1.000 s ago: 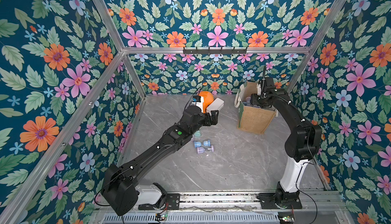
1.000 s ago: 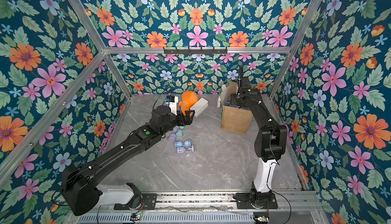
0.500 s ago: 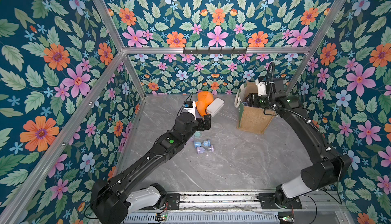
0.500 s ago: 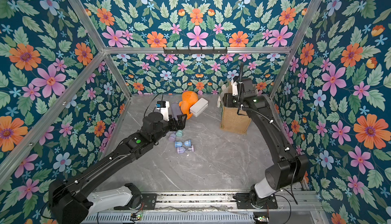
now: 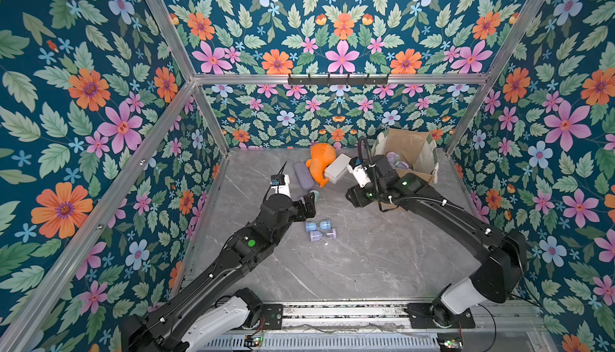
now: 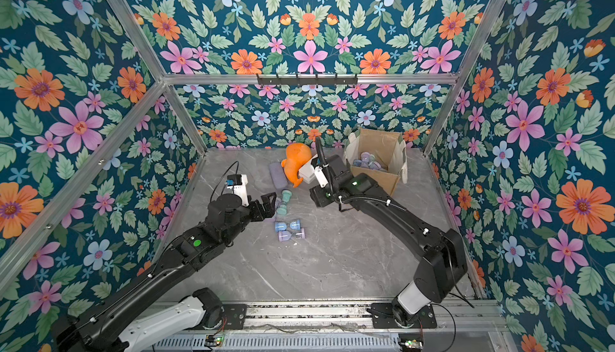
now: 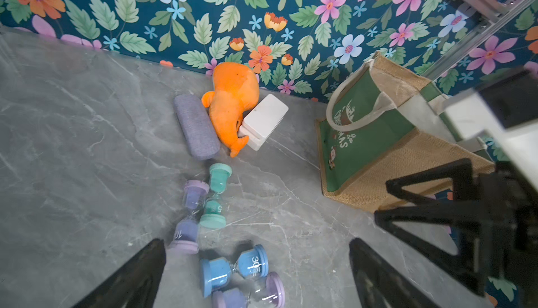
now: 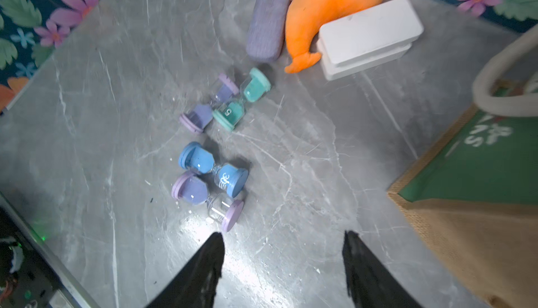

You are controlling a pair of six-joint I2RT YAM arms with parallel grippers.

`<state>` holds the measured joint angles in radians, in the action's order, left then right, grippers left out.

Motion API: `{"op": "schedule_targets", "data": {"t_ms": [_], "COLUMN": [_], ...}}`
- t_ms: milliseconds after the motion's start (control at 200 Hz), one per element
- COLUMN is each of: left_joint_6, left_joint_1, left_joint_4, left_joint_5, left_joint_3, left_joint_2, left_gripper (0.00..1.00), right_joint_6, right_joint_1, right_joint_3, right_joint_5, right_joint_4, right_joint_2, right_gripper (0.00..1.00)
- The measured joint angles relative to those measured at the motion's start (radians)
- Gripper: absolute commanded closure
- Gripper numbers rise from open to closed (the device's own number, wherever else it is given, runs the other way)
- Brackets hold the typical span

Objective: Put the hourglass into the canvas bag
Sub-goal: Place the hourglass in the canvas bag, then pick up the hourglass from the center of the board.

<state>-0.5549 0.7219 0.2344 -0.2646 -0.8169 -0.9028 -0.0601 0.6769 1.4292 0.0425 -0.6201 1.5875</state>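
Observation:
Several hourglasses lie on the grey table: a blue one (image 5: 317, 225) (image 8: 214, 168) beside a purple one (image 5: 322, 235) (image 8: 208, 197), and farther back a teal one (image 6: 285, 202) (image 7: 217, 196) beside another purple one (image 7: 189, 216). More hourglasses (image 6: 367, 162) rest inside the canvas bag (image 5: 419, 154) (image 7: 378, 152), which stands open at the back right. My left gripper (image 5: 307, 205) (image 7: 257, 248) hovers open and empty high over the table near the teal and purple pair. The right gripper (image 5: 353, 197) (image 8: 283, 241) is open and empty, left of the bag and over the table.
An orange plush toy (image 5: 319, 164), a white box (image 5: 337, 169) and a grey-purple case (image 5: 303, 175) sit together by the back wall. Flowered walls close in the left, back and right sides. The arms' base rail (image 5: 332, 313) runs along the front edge.
The right gripper has come up out of the bag and swung left and down over the table. My left gripper has drawn back from the plush toy to the hourglasses.

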Motion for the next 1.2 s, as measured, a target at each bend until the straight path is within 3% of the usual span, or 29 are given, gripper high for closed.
{"op": "schedule_targets", "data": {"t_ms": [410, 690, 1200], "left_joint_6": [-0.044, -0.066, -0.070], "left_joint_1": [0.000, 0.000, 0.000], "left_joint_4": [0.085, 0.110, 0.118], "left_joint_5": [-0.070, -0.085, -0.098], "left_joint_3": [0.060, 0.079, 0.089], "left_joint_2": [0.093, 0.121, 0.114], "left_gripper": [0.00, 0.00, 0.00], "right_joint_6": [0.079, 0.166, 0.205], "right_joint_1": [0.130, 0.153, 0.183], "right_joint_3": [-0.060, -0.063, -0.067], "right_joint_5": [0.060, 0.137, 0.132], "right_joint_4": [0.102, 0.114, 0.141], "right_joint_2": [0.193, 0.260, 0.360], "right_gripper": [0.34, 0.34, 0.35]}}
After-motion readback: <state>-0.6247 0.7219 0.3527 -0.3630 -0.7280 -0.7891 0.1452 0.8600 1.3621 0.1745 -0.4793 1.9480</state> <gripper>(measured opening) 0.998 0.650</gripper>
